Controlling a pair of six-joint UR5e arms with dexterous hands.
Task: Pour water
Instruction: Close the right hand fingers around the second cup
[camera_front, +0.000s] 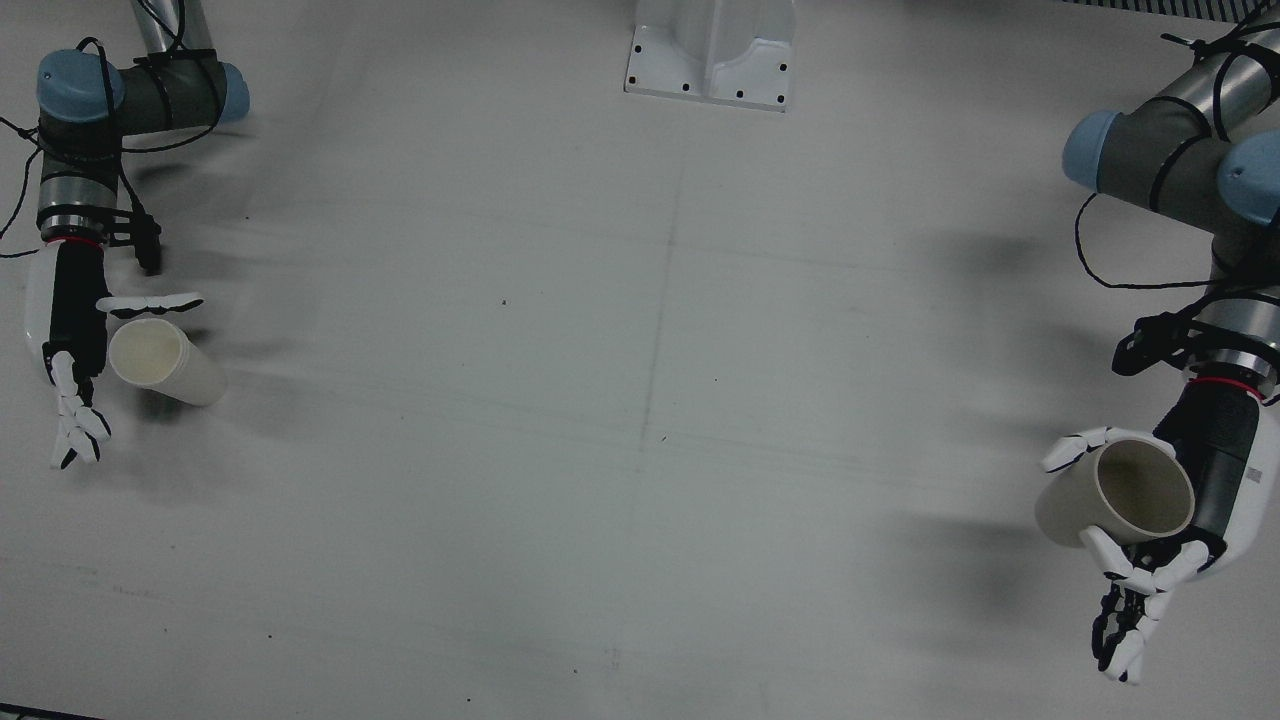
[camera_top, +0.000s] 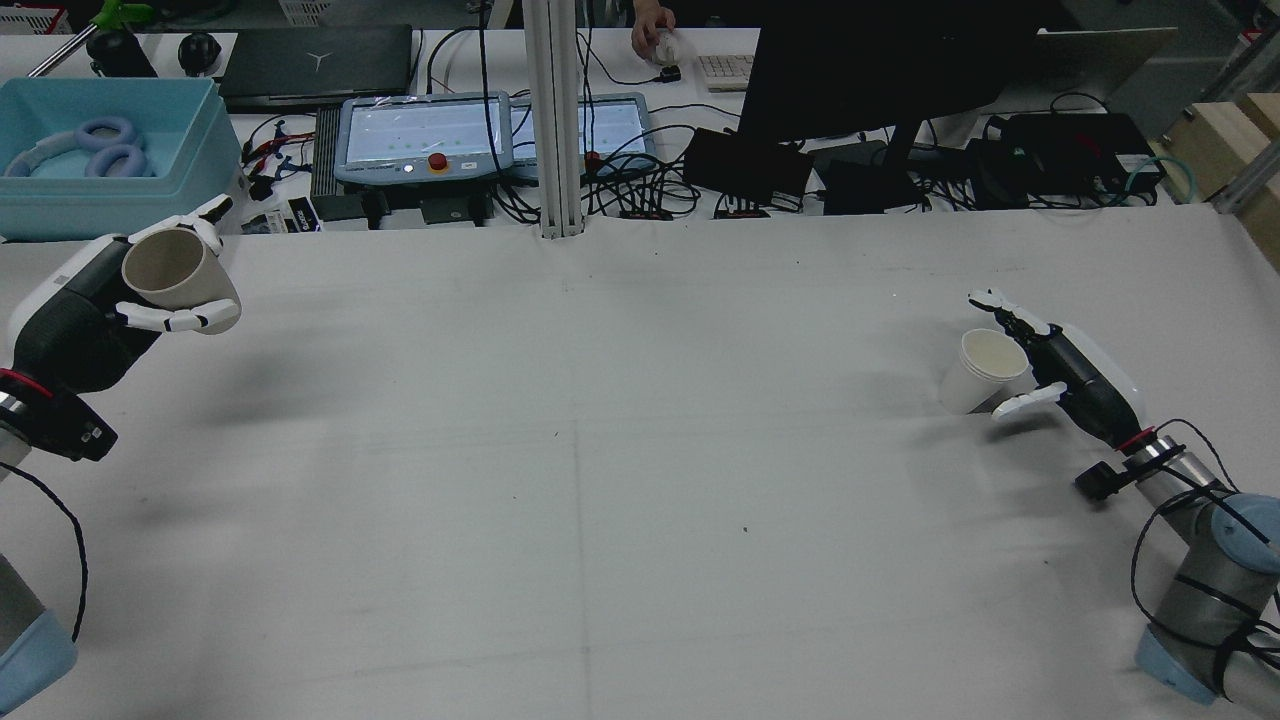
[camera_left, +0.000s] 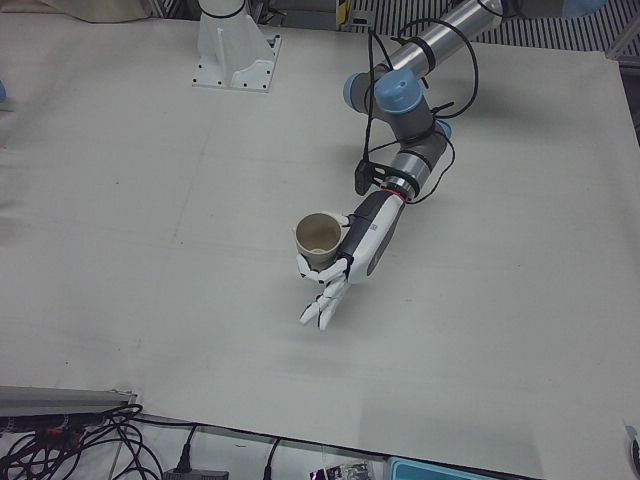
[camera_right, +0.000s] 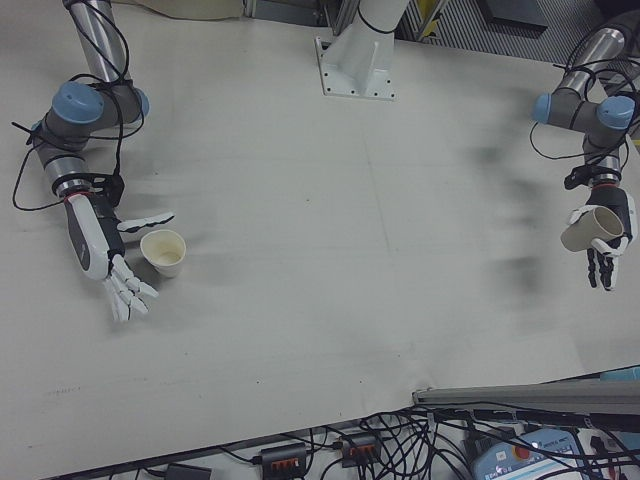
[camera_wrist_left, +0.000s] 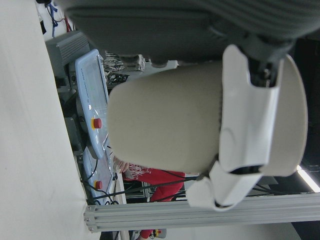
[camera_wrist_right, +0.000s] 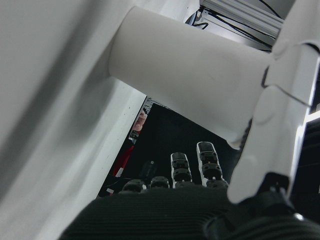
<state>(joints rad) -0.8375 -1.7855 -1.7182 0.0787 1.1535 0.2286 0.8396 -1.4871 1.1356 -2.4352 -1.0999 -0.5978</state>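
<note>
At lower right, the left hand (camera_front: 1150, 560) is clamping a lifted cup (camera_front: 1115, 493); at left, the right hand's (camera_front: 75, 350) spread fingers are flanking another cup (camera_front: 165, 360), which needs firm closure.

The tabletop (camera_front: 640, 400) is plain pale grey, and both hands, the left hand (camera_front: 1190, 520) and the right hand (camera_front: 70, 340), are black with white fingers (camera_front: 150, 302) and a thin red ring at the wrist. The cup (camera_front: 1110, 495) in the left hand is beige, and the cup (camera_front: 160, 360) by the right hand is creamy white. The arms (camera_front: 1170, 160) are silver and dark grey with light blue caps and black cables, and past the far edge sits a light blue box (camera_top: 110, 160) with purple headphones (camera_top: 105, 145).
</note>
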